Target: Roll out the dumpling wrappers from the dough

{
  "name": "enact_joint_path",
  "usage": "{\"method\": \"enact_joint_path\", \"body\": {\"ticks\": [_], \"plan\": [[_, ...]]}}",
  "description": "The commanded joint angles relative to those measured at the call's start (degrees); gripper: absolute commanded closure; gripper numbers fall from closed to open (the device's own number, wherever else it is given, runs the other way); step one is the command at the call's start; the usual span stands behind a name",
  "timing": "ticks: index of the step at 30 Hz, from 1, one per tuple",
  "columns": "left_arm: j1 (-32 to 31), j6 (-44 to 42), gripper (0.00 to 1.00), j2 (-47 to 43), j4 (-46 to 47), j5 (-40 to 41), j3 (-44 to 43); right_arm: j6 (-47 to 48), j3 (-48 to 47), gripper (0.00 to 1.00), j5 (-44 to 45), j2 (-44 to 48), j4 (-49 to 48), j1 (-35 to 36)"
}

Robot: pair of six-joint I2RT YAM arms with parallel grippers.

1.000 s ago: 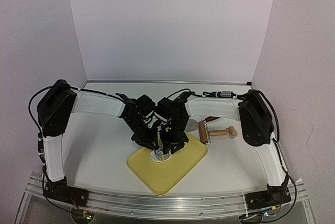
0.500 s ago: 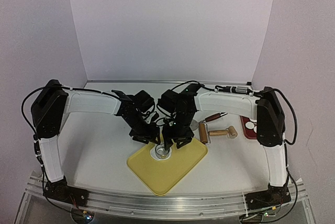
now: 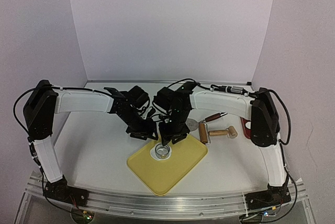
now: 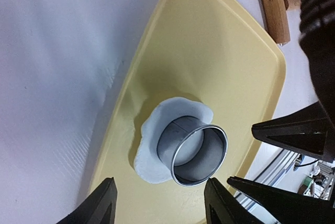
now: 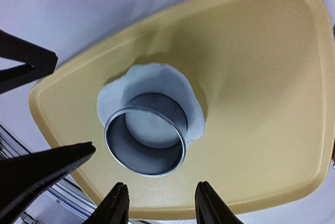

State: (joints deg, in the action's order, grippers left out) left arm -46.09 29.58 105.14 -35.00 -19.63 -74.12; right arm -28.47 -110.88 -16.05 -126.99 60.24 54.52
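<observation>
Close to the bench's near edge, a yellow tray, turned cornerwise. By the tray's far-left edge, an irregular white dough patch, lying flat. Upright on that patch, a metal ring cutter, with a wrapper-sized round of dough enclosed inside and ragged dough spreading outside the rim. Just above and behind the ring, the left gripper and the right gripper, side by side, tilted down toward it. Both parted to a middling gap, gripping nothing, with fingertips apparently clear of the ring. Farther back, right of the tray's far corner, a wooden rolling pin flat on the bench. Just beyond, a round metal blade on a red handle. Toward the bench's right edge, beside the right arm's elbow, a sliver of red plate with a white speck, perhaps one of the dumpling wrappers; too little showing to tell.
</observation>
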Motion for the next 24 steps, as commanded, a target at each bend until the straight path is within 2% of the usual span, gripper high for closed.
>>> {"method": "enact_joint_path", "body": {"ticks": [1, 12, 16, 24], "plan": [[2.8, 0.8, 0.44, -1.0, 0.5, -0.9, 1.4, 0.6, -5.5, 0.6, 4.9, -4.4, 2.1, -0.2], [6.5, 1.5, 0.47, -2.6, 3.0, -4.6, 5.3, 2.3, -6.7, 0.65, 5.0, -8.6, 3.0, -0.2], [6.5, 1.5, 0.47, -2.4, 3.3, -5.6, 5.9, 2.9, -6.9, 0.75, 4.8, -9.3, 2.9, -0.2], [6.5, 2.1, 0.48, -2.4, 5.2, -8.2, 7.0, 4.0, -7.5, 0.87, 7.5, -9.6, 2.9, 0.8]]}}
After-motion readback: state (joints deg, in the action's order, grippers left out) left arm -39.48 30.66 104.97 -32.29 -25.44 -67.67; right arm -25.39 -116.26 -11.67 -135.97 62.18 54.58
